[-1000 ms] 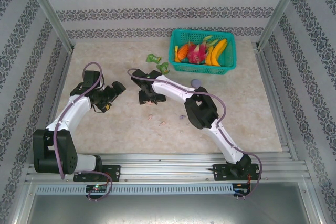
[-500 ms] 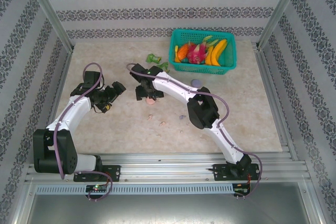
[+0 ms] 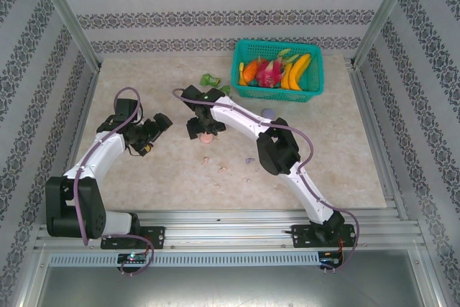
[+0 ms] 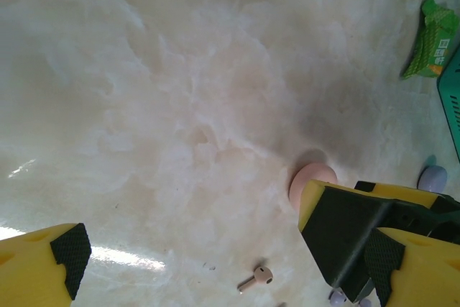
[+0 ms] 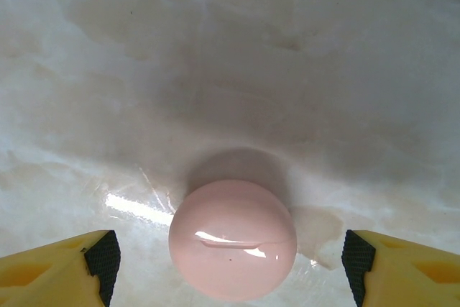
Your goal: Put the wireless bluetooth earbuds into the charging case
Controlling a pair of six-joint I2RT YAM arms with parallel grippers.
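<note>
A round pale pink charging case (image 5: 232, 241) lies closed on the marble table, midway between the open fingers of my right gripper (image 5: 230, 267), with a gap on both sides. From above, that case (image 3: 207, 136) sits just in front of the right gripper (image 3: 202, 127). A pink earbud (image 4: 256, 278) lies on the table well to the right of the wide-open fingers of my left gripper (image 4: 201, 260). More earbuds (image 3: 222, 170) are scattered nearer the bases, two of them pale purple (image 3: 249, 160). The left gripper (image 3: 159, 124) hovers left of the case and holds nothing.
A pale purple round case (image 3: 268, 113) lies right of the right arm. Two green wrappers (image 3: 209, 79) (image 3: 223, 90) lie behind it. A teal basket (image 3: 312, 88) of fruit stands at the back right. Metal rails edge the table.
My right gripper has risen a little above the pink case. The left arm has stayed still.
</note>
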